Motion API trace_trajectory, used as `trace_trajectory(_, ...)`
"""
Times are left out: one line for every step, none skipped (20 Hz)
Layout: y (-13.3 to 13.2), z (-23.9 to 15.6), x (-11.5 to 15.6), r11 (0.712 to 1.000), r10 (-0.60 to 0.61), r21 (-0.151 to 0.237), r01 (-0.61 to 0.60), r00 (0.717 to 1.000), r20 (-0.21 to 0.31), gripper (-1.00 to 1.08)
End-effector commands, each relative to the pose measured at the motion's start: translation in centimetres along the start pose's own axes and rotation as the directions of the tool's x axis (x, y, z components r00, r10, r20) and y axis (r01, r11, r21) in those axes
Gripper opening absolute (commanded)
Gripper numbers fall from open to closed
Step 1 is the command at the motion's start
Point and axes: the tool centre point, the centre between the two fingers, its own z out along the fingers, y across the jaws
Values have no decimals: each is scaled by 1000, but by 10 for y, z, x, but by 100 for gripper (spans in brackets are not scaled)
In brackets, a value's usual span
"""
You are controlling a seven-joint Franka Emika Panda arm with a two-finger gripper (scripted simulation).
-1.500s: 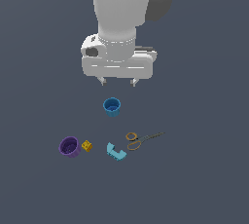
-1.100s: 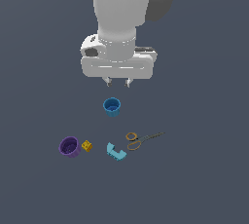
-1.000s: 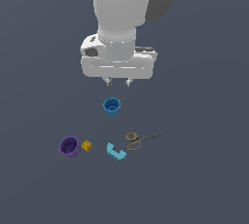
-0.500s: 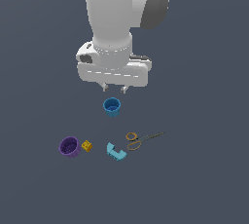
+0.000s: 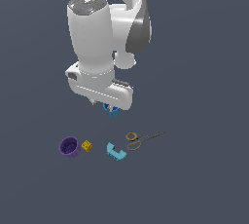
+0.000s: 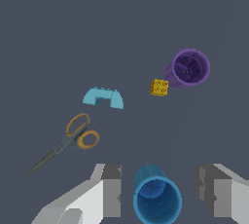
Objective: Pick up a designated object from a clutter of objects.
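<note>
The purple cup [image 5: 69,146] stands upright on the floor at the exterior view's left end of the clutter, its ribbed side showing in the wrist view [image 6: 189,68]. My gripper [image 5: 101,105] hangs open above the blue cup [image 5: 114,111], well apart from the purple one. In the wrist view the gripper [image 6: 160,189] has its fingers [image 6: 113,190] spread wide, with the blue cup [image 6: 156,197] showing below the gap and nothing held. The hand hides the upper part of the blue cup in the exterior view.
A tiny yellow block [image 5: 87,145] sits just beside the purple cup [image 6: 159,87]. A light-blue bracket piece [image 5: 115,151] and orange-handled scissors [image 5: 138,140] lie further toward the exterior view's right. In the wrist view the bracket [image 6: 103,97] lies close to the scissors [image 6: 73,138].
The arm has leaned over and the hand has come down and shifted toward the exterior view's left, now covering the upper part of the blue cup. The objects have not moved.
</note>
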Motion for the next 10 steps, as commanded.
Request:
trace_trajectory(11, 18, 13, 996, 88, -1, -88, 996, -22, 28)
trace_trajectory(16, 25, 18, 992, 124, 0, -124, 992, -31, 28)
trace_trajectory(21, 32, 23, 987, 159, 0, -159, 986, -41, 28)
trace_trajectory(26, 39, 27, 981, 193, 1, -194, 980, -50, 28)
trace_trajectory(32, 46, 32, 974, 228, 2, -228, 972, -60, 28)
trace_trajectory(37, 53, 36, 965, 261, 3, -262, 963, -70, 28)
trace_trajectory(43, 60, 40, 955, 295, 4, -295, 952, -80, 28)
trace_trajectory(48, 67, 44, 945, 327, 6, -328, 941, -90, 28)
trace_trajectory(54, 74, 48, 933, 359, 8, -360, 928, -101, 28)
trace_trajectory(60, 81, 52, 920, 390, 11, -392, 914, -111, 28)
